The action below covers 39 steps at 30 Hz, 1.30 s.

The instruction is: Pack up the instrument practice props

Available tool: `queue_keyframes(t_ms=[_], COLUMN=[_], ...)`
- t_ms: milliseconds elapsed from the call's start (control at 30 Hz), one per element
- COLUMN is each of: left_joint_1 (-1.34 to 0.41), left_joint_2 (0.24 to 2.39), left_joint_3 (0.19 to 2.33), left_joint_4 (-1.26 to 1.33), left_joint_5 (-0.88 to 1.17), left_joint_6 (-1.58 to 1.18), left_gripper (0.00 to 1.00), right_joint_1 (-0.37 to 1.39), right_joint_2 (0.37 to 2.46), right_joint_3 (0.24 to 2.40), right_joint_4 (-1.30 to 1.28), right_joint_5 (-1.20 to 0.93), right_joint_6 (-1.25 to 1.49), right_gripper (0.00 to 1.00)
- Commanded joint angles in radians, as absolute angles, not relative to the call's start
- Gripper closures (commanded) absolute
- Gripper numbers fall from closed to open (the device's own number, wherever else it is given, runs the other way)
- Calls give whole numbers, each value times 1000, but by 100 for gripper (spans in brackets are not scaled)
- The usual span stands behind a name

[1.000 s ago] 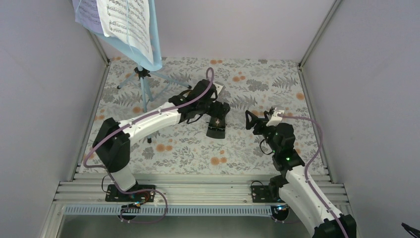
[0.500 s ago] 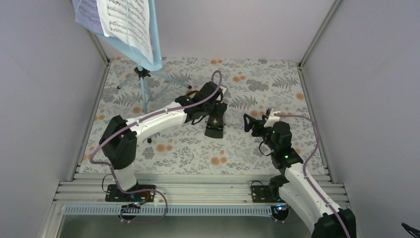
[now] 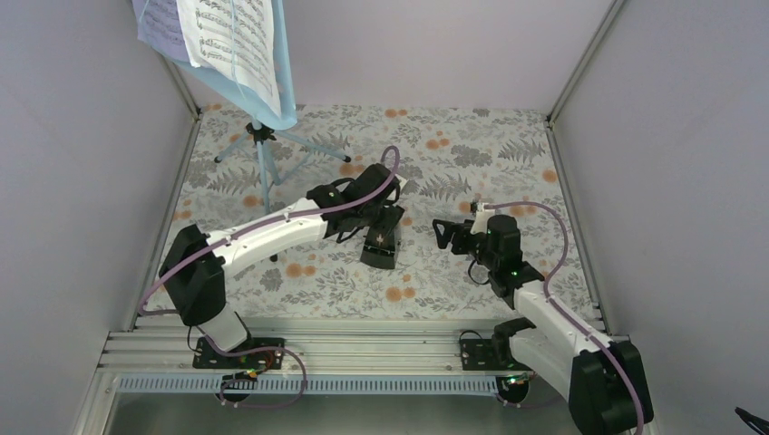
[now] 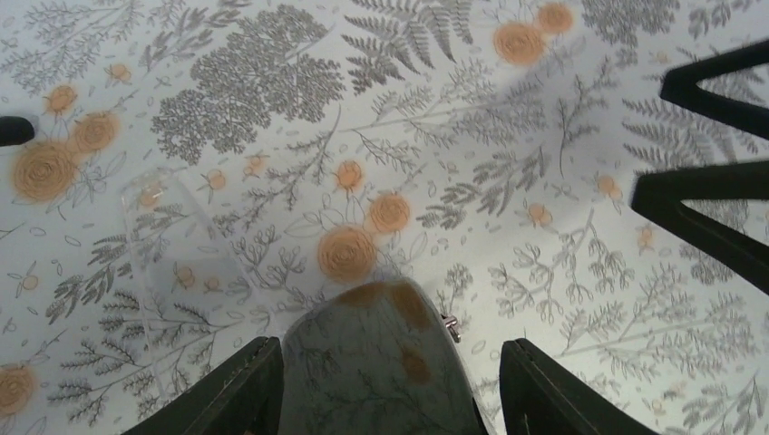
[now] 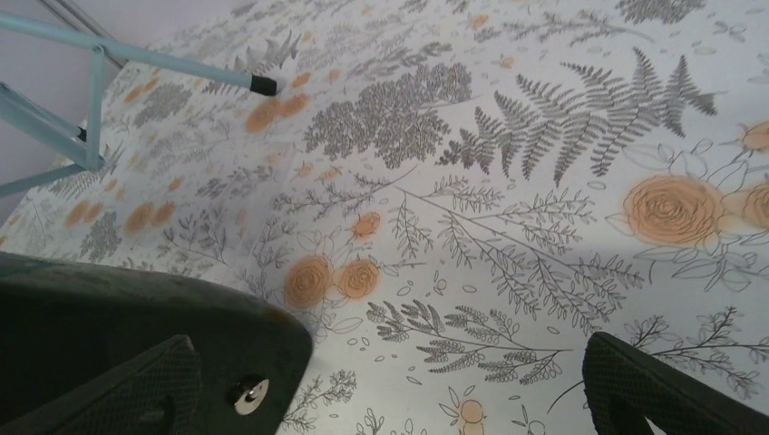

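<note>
Left pincer (image 3: 381, 224) is pinching the metronome (image 3: 380, 250), one black finger on each side of it. In the left wrist view the fingers (image 4: 243, 391) flank the metronome's rounded top (image 4: 372, 372). That top is dark and glossy and mirrors the floral print. A small silver stud shows on its right edge. The metronome is a small black tapered block. It sits on the counter (image 3: 472, 154) around the middle, a bit toward the near side.

Right pincer (image 3: 441, 234) is spread wide and holds nothing. It is just right of the metronome, pointing left at it. In the right wrist view both matte black fingers (image 5: 662, 385) sit at the bottom corners. The metronome's dark curved body (image 5: 109, 308) fills the lower left, with a screw on its edge. I can't tell if the left-hand finger touches it.

The music stand (image 3: 266, 168) is upright in the far left corner. It has a light blue desk, a thin post and thin tube tripod legs with black rubber feet. Two legs show in the right wrist view. A white sheet-music page (image 3: 231, 45) lies on the desk, with a lavender page (image 3: 159, 25) to its left.

The counter has a smooth cover printed with grey ferns and orange blooms. A faint clear plastic piece (image 4: 181, 263) lies flat on it, left of the metronome in the left wrist view.
</note>
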<state>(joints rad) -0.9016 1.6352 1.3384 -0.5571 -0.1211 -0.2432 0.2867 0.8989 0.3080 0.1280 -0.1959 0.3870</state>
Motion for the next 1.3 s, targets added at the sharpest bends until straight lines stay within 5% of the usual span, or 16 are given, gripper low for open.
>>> queue_keyframes(t_ms=[0, 267, 600, 767, 1267], left_joint_1=[-944, -1043, -1051, -1050, -832], left_joint_2=[1605, 1595, 1532, 1416, 1400], left_joint_3=[1344, 1313, 1315, 1236, 1179], left_joint_4=[-673, -710, -655, -570, -437], left_joint_5=[-146, -205, -199, -202, 313], left_joint_6=[-220, -236, -232, -254, -139], left_gripper=[53, 50, 11, 0, 2], right_joint_1=[299, 309, 315, 328, 595], right_joint_2=[941, 961, 910, 829, 867], right_joint_3=[352, 318, 201, 133, 220], right_joint_4=[167, 260, 551, 654, 515], right_joint_5=[-245, -375, -643, -699, -472], right_joint_6=[366, 347, 272, 245, 5], right_gripper=[0, 1, 1, 0, 0])
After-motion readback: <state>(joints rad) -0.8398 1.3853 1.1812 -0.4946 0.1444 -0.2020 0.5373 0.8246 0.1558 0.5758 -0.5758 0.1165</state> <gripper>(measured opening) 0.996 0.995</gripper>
